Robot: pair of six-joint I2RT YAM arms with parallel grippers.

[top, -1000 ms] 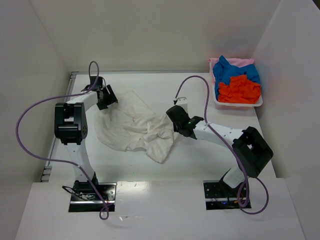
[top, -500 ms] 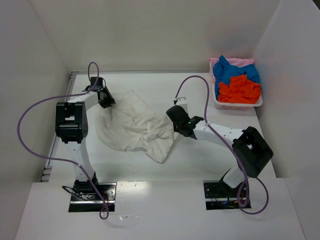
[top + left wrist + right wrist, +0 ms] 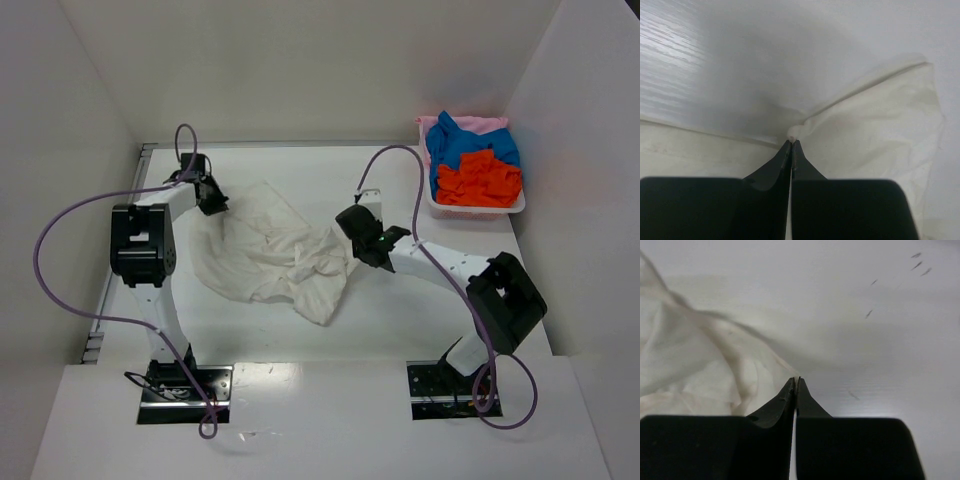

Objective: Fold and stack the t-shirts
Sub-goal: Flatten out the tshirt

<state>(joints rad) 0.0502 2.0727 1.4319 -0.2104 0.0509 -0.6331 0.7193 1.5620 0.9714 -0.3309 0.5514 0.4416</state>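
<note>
Although black gripper housings block the lower part of both wrist views, the fingertips show clearly in each.

Left: left gripper (image 3: 791, 143), black. Its jaws are pressed together on a small puckered nub of the large plain off-white cloth t-shirt (image 3: 268, 255), at the garment's far-left corner. Taut folds fan out from the pinch.

Centre: the same shirt lies crumpled and unfolded between the two arms, its sleeves and neckline lost among the creases.

Centre-right: right gripper (image 3: 796, 381), black, jaws together. A thin raised edge at the shirt's right corner runs up to the tips and seems to be nipped there, though the contact itself is hard to make out.

Far right: shallow white plastic tray (image 3: 478, 211) at the far-right corner. It holds a bright blue t-shirt (image 3: 458, 142) and a rumpled orange-red t-shirt (image 3: 482, 182). A pale pink t-shirt (image 3: 482, 123) is mostly buried behind them, with only its edge showing.

Surface and room: smooth white table (image 3: 400, 320), faintly streaked, with a few dark scuffs in the right wrist view. Plain white panel walls (image 3: 300, 70) enclose three sides. Purple cables (image 3: 42, 240) loop from each arm.
</note>
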